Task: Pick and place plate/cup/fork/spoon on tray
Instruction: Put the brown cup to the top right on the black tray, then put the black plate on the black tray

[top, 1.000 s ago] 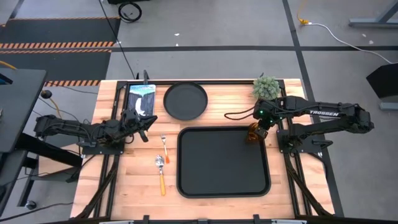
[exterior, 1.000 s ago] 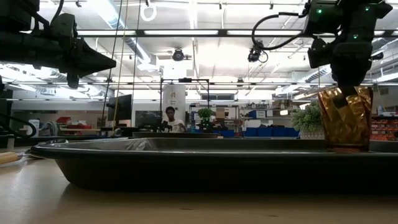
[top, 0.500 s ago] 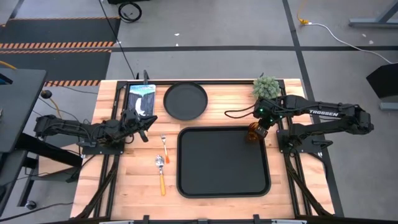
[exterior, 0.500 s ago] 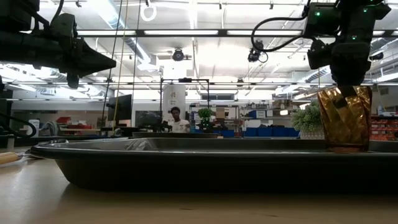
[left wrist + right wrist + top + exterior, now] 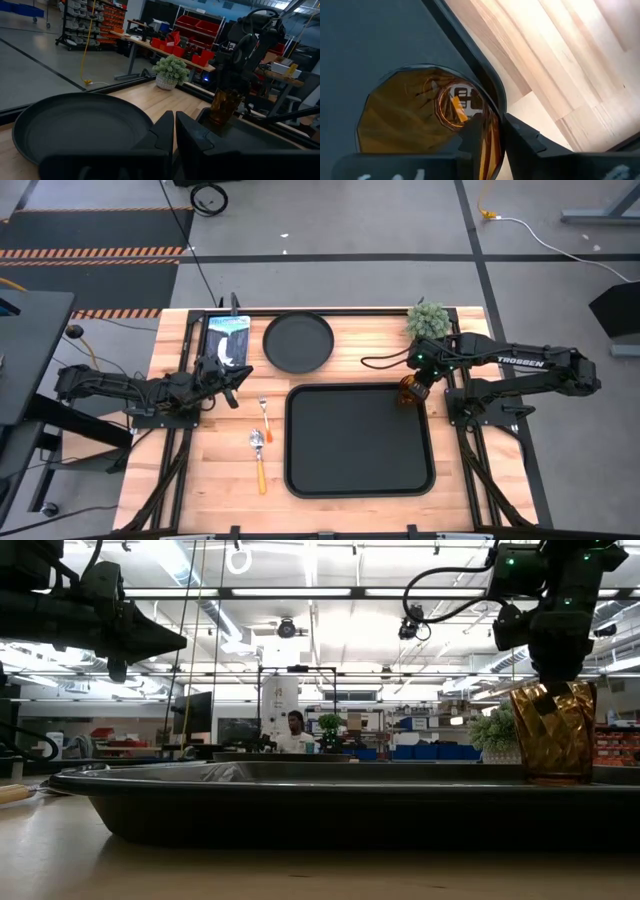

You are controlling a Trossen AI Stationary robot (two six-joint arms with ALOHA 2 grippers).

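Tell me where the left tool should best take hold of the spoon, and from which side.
Probably at the orange-yellow handle of the spoon, coming straight down from above. It lies flat on the bare wood left of the tray, so only a top-down pinch across the thin handle fits. The fork lies close beside its bowl, so the handle end, farther from it, gives more room. The left tool waits nearby.

Low view: the tray (image 5: 300,802) wall hides the cup (image 5: 553,732) base, and the plate (image 5: 280,756) shows only as a rim. Right wrist view: the picture's edge cuts off the cup's near side.
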